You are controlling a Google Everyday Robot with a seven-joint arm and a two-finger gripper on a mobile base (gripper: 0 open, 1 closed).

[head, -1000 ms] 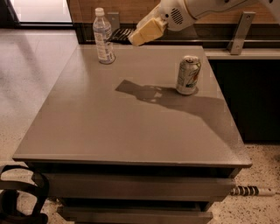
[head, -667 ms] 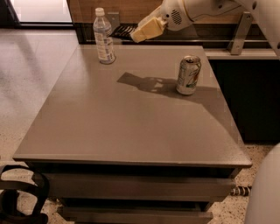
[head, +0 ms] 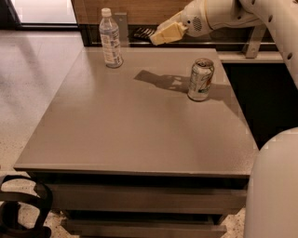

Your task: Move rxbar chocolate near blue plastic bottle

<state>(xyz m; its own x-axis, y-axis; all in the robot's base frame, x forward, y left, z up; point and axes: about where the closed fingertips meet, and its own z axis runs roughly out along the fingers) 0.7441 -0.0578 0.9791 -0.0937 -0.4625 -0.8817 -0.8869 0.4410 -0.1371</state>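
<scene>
Carry step: claw (head: 147,33) grips what looks like the snack bar (head: 140,32) over the worktop's (head: 130,135) far edge; next, set it down beside the bottle (head: 111,39).

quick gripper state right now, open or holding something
gripper: closed on the black snack bar, in the air over the far edge of the table, between the bottle and the can

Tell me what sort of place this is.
Probably an office break area: grey drawer counter, polished speckled floor, wood-panelled wall. The end effector holds the rxbar chocolate above the counter's far edge.
</scene>
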